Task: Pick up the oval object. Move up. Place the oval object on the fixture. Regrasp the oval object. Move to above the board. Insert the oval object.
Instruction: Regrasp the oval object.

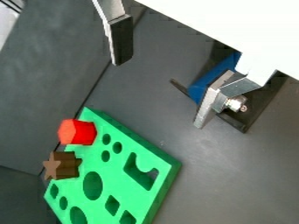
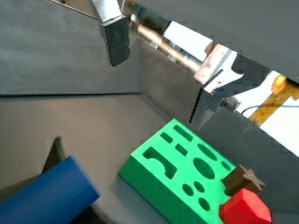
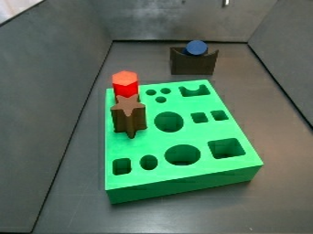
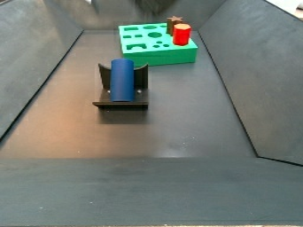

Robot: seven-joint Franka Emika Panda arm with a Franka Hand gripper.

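Observation:
The dark-blue oval object (image 4: 122,78) lies in the notch of the fixture (image 4: 120,99), apart from the gripper; it also shows in a side view (image 3: 196,47) on the fixture (image 3: 193,64). In both wrist views the gripper (image 1: 163,74) (image 2: 162,70) is open and empty, raised above the floor. The oval object (image 1: 219,74) (image 2: 47,197) sits beside one finger (image 1: 216,105), not between the jaws. The green board (image 3: 184,137) (image 4: 154,44) (image 1: 117,175) (image 2: 176,171) lies flat. The gripper does not show in either side view.
A red hexagonal peg (image 3: 124,84) (image 4: 182,34) and a brown star-shaped peg (image 3: 127,117) (image 4: 174,20) stand upright in the board along one edge. Dark sloping walls (image 3: 61,101) enclose the floor on all sides.

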